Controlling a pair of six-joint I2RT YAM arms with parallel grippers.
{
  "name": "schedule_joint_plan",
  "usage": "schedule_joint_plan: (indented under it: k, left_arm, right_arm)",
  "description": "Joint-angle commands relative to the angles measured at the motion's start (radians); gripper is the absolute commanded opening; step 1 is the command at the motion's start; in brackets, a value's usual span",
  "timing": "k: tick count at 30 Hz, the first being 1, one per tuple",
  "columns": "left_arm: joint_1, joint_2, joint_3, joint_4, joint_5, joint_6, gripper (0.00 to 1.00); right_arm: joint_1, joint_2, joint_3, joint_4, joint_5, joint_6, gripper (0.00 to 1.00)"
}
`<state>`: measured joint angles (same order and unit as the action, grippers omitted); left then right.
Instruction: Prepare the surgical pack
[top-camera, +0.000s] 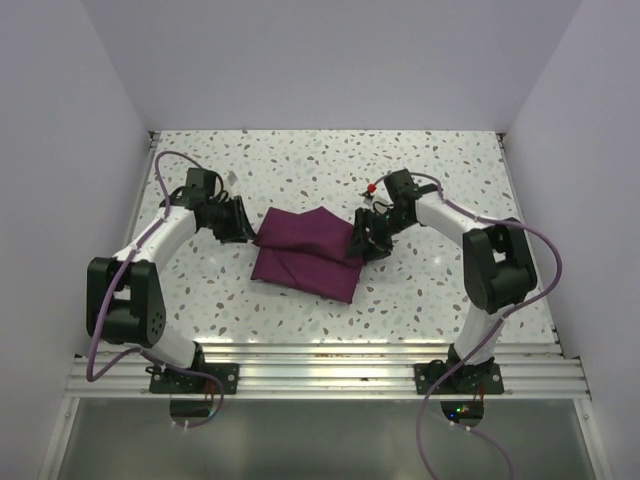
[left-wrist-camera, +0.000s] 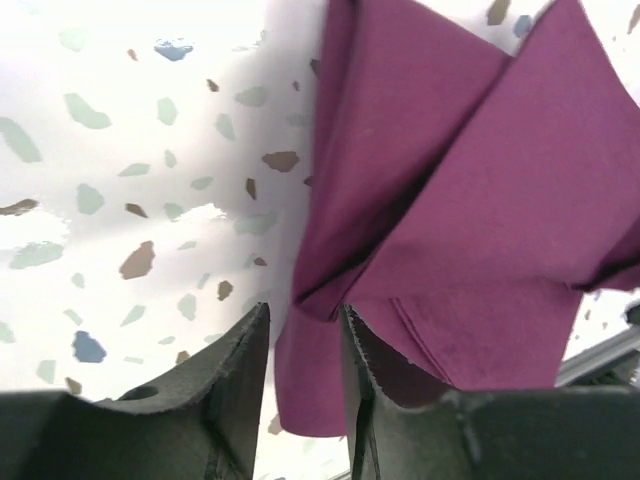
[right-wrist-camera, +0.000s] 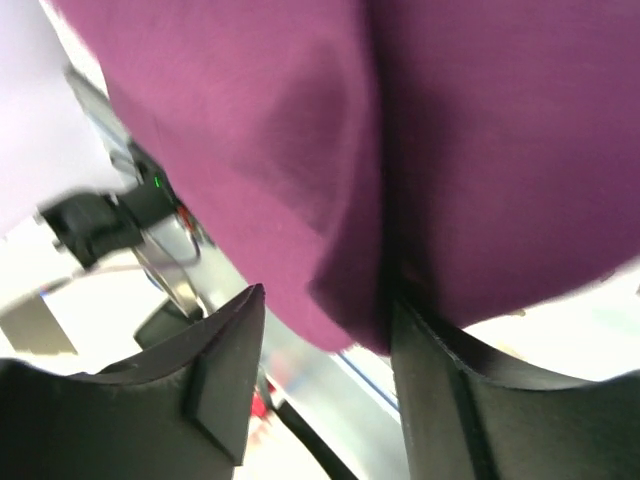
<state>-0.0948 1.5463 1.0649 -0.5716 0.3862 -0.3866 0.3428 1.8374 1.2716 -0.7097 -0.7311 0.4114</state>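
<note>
Top external view shows the cloth (top-camera: 308, 252) folded into a bundle mid-table (top-camera: 430, 170), lying between both arms, probably so each can work one end. At its left edge the left gripper (left-wrist-camera: 303, 312) stands parted, clamping nothing. The right gripper (right-wrist-camera: 328, 300) straddles a fold, also unclenched.
</note>
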Motion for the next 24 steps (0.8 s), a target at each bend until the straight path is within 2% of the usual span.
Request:
schedule_joint_plan:
  k: [1,4,6,9,12,16,17,19,21,24]
  left_arm:
    - [-0.002,-0.057,0.000,-0.025,-0.079,0.041,0.38]
    - [-0.002,-0.078,0.023,-0.047,-0.156,0.054,0.43]
    - [-0.002,-0.077,0.029,-0.047,-0.173,0.063,0.44]
    - [-0.002,-0.063,0.033,-0.056,-0.170,0.069,0.43]
    - [-0.002,-0.055,0.011,-0.062,-0.171,0.074,0.43]
    - [0.000,-0.064,-0.009,-0.053,-0.149,0.075,0.43]
    - [0.000,-0.064,-0.013,-0.051,-0.133,0.077,0.43]
    - [0.001,-0.068,-0.014,-0.053,-0.122,0.077,0.43]
    - [0.000,-0.072,-0.019,-0.053,-0.106,0.077,0.43]
    - [0.000,-0.089,-0.039,-0.053,-0.093,0.075,0.43]
  right_arm:
    - [0.010,-0.111,-0.069,-0.060,-0.073,-0.129,0.58]
    - [0.010,-0.177,-0.113,0.004,-0.105,-0.138,0.68]
    - [0.012,-0.191,-0.085,0.003,-0.070,-0.146,0.71]
    - [0.007,-0.193,0.026,-0.017,0.079,-0.151,0.74]
    - [-0.014,-0.161,0.118,0.048,0.173,-0.053,0.80]
    - [-0.038,0.012,0.329,0.056,0.154,-0.019,0.84]
    - [-0.037,0.096,0.369,0.046,0.142,-0.017,0.85]
    - [-0.039,0.186,0.521,-0.053,0.137,-0.049,0.85]
    - [-0.041,0.312,0.609,-0.108,0.115,-0.072,0.84]
    - [-0.039,0.422,0.699,-0.143,0.058,-0.074,0.84]
